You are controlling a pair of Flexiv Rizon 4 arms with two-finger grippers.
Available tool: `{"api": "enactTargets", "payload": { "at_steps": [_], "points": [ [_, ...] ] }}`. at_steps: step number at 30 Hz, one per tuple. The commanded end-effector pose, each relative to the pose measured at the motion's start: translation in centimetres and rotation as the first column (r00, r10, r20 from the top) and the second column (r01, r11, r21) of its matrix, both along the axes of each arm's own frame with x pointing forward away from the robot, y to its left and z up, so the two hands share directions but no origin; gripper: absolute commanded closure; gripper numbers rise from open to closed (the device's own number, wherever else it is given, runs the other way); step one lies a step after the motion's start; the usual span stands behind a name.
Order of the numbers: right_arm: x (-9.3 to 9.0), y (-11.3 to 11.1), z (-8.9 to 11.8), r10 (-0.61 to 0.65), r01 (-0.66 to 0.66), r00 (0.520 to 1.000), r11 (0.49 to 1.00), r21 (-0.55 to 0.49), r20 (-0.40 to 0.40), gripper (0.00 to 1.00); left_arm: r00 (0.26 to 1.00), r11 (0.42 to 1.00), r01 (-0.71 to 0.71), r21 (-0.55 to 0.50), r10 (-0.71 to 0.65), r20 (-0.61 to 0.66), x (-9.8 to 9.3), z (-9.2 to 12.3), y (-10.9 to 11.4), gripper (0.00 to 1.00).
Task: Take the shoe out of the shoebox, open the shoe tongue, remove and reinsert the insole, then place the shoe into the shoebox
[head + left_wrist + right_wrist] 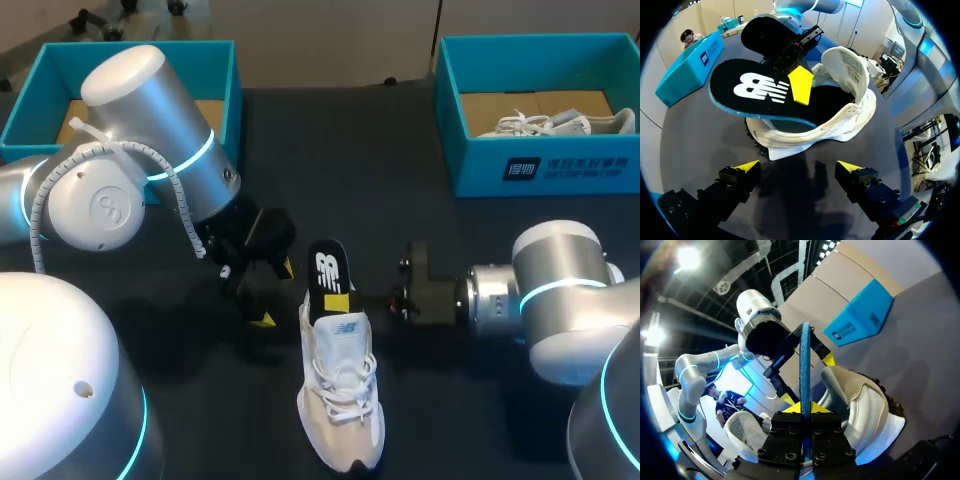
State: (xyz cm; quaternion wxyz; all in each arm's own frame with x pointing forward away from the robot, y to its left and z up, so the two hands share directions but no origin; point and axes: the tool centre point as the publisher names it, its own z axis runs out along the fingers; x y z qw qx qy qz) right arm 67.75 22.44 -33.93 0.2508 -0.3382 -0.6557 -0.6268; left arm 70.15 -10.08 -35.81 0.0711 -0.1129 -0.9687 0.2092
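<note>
A white shoe lies on the dark table, toe toward the front edge, tongue pulled up. Its black insole with a white logo is lifted over the heel opening, its front part still inside the shoe. My right gripper comes in from the right and is shut on the insole's edge; in its wrist view the insole stands edge-on between the yellow tips of my right gripper. My left gripper hovers open just left of the heel. In its wrist view my left gripper is empty, facing the shoe and insole.
A teal shoebox stands at the back left behind my left arm. Another teal shoebox at the back right holds a second white shoe. Bare dark table lies between the boxes and on both sides of the shoe.
</note>
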Motion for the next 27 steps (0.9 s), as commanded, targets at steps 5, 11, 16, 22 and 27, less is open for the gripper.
{"api": "enactTargets", "payload": {
  "at_steps": [5, 11, 16, 22, 27],
  "points": [
    [-1.1, -0.1, -0.7, -0.023, 0.023, 1.000, 0.999, 0.026, 0.007, 1.00, 1.000, 1.000, -0.001, 0.001, 0.001, 0.004, -0.1, 0.0, 0.1, 0.00],
    [-0.4, -0.1, 0.7, -0.045, 0.042, 0.996, 0.998, 0.038, 0.077, 0.67, 1.000, 1.000, -0.001, 0.001, 0.001, 0.004, -0.1, 0.0, 0.1, 0.00],
    [0.0, -0.1, 1.6, -0.054, 0.050, 0.993, 0.998, 0.042, 0.105, 0.67, 1.000, 1.000, -0.001, 0.001, 0.001, 0.004, -0.1, 0.0, 0.1, 0.00],
    [0.6, -0.1, 2.3, -0.077, 0.071, 0.988, 0.996, 0.045, 0.131, 0.74, 1.000, 1.000, -0.001, 0.001, 0.001, 0.004, -0.1, 0.0, 0.1, 0.00],
    [1.1, 0.0, 2.4, -0.087, 0.082, 0.988, 0.996, 0.046, 0.128, 0.92, 1.000, 1.000, -0.001, 0.001, 0.001, 0.004, -0.1, 0.0, 0.1, 0.00]
  ]
}}
